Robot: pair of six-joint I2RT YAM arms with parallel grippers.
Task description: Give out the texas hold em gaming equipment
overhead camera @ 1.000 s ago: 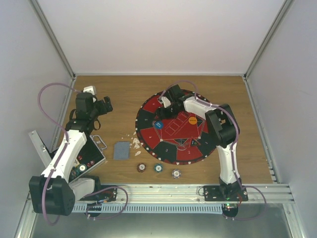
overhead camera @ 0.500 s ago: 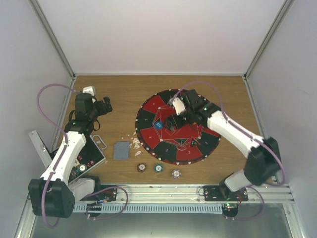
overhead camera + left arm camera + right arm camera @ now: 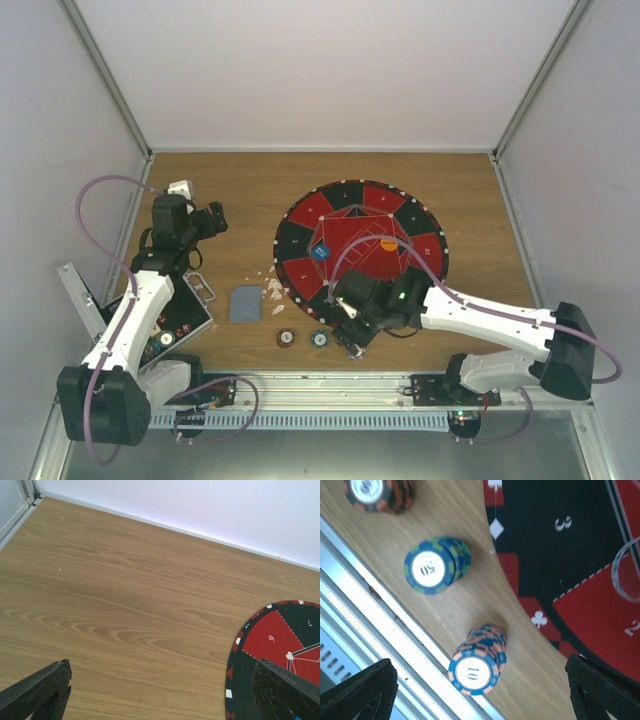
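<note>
Three stacks of poker chips stand near the table's front edge: a red one [image 3: 286,338] [image 3: 377,492], a teal "50" one [image 3: 319,338] [image 3: 432,567], and a blue-and-orange "10" one [image 3: 477,667]. My right gripper [image 3: 351,336] [image 3: 477,682] hangs open over the "10" stack, a finger on either side and not touching it. A grey-blue deck of cards [image 3: 244,303] lies to the left. A blue disc [image 3: 320,252] and an orange disc [image 3: 388,242] lie on the mat. Far to the left, my left gripper [image 3: 207,221] [image 3: 160,695] is open over bare wood.
The round red-and-black mat [image 3: 340,205] [image 3: 280,645] [image 3: 555,555] fills the table's middle right. A black hinged case [image 3: 178,322] lies open at the near left under the left arm. White scraps [image 3: 274,290] lie by the mat's left rim. A metal rail [image 3: 395,645] runs along the front edge.
My right arm has swung from over the middle of the mat back to the front edge, over the chip stacks, and its jaws have opened wider. The left arm has barely moved.
</note>
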